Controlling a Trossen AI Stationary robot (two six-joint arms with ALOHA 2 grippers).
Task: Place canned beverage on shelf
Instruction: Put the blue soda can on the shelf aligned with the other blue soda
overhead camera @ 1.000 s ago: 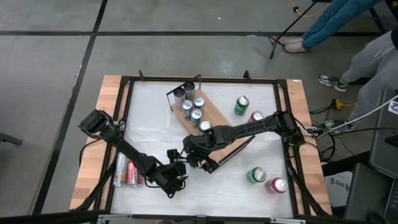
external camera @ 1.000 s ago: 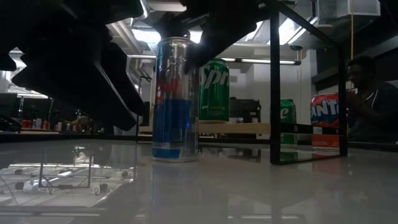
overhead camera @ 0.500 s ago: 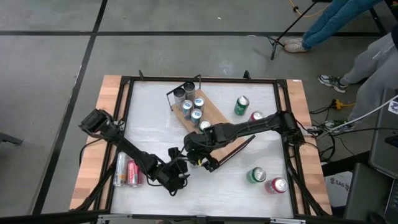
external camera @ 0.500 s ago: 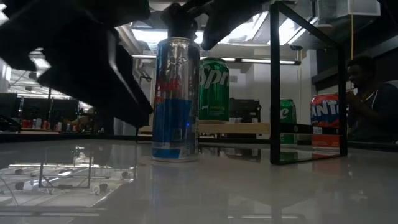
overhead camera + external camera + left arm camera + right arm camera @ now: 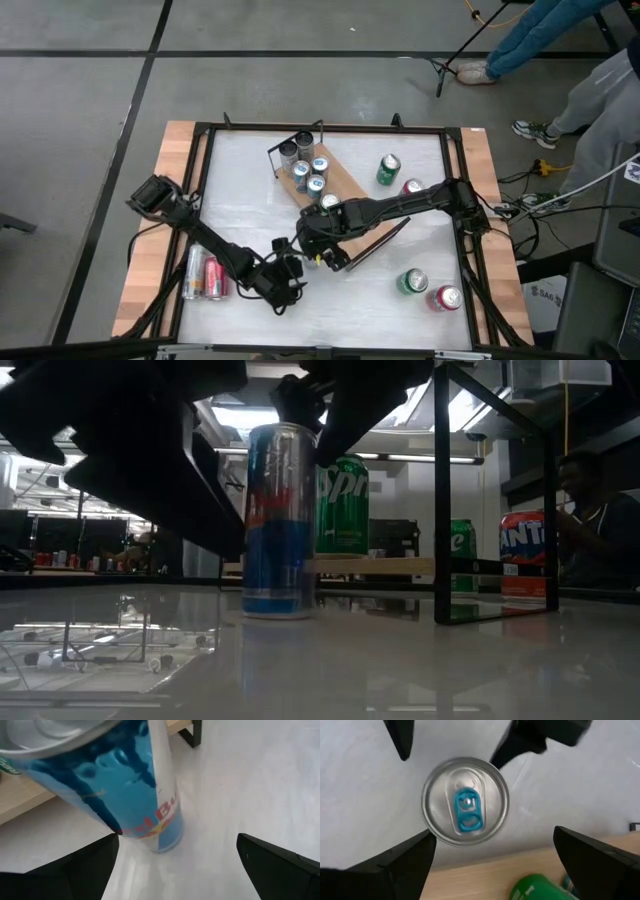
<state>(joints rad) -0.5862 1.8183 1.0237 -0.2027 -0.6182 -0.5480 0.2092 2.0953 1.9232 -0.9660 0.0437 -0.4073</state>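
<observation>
A tall blue and silver can [image 5: 100, 780] stands upright on its base on the white table, just off the near end of the shelf [image 5: 335, 185]. The shelf board carries several cans [image 5: 316, 185]. My left gripper [image 5: 178, 837] comes in low from the near left. It is open, with one finger on each side of the can's lower part, close to it. My right gripper [image 5: 494, 832] hangs open above the can's top [image 5: 465, 800], pointing steeply down. In the high view it [image 5: 318, 255] hides the can.
Two cans stand at the far right [image 5: 388, 170] [image 5: 412, 188] and two at the near right [image 5: 411, 282] [image 5: 447, 298]. Two more lie at the left edge [image 5: 203, 276]. The shelf's black end rail [image 5: 441, 490] stands close to the can's right. People are beyond the table's far right corner.
My right gripper has turned and tipped a little while staying above the can. The can has stayed upright on the table beside the shelf's end.
</observation>
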